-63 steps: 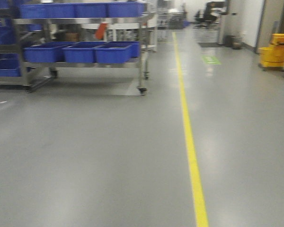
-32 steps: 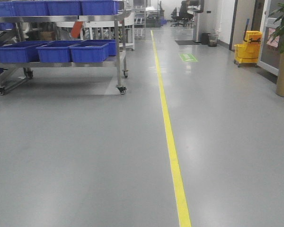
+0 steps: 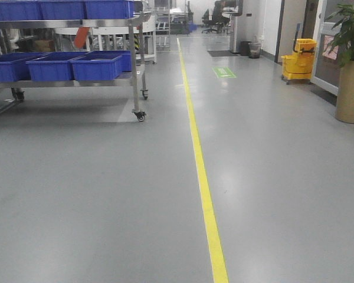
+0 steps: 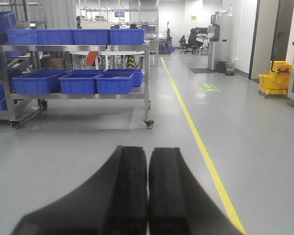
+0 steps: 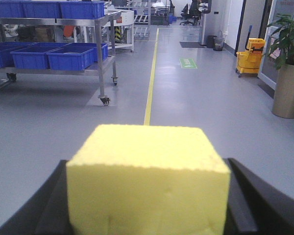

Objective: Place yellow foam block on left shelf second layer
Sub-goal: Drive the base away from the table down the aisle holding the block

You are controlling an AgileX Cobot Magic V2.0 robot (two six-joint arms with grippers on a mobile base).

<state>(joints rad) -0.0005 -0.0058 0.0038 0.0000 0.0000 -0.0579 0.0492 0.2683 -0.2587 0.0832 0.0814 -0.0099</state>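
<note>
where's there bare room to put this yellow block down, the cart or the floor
Crowded: both cart layers in view are filled with blue bins. Free: the grey floor between cart and yellow line, and right of the line up to the mop bucket and planter.

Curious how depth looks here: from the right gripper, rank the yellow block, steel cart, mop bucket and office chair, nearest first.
1. yellow foam block, held in the right gripper.
2. steel cart, ahead on the left.
3. mop bucket, farther, on the right.
4. office chair, far end of the aisle.
</note>
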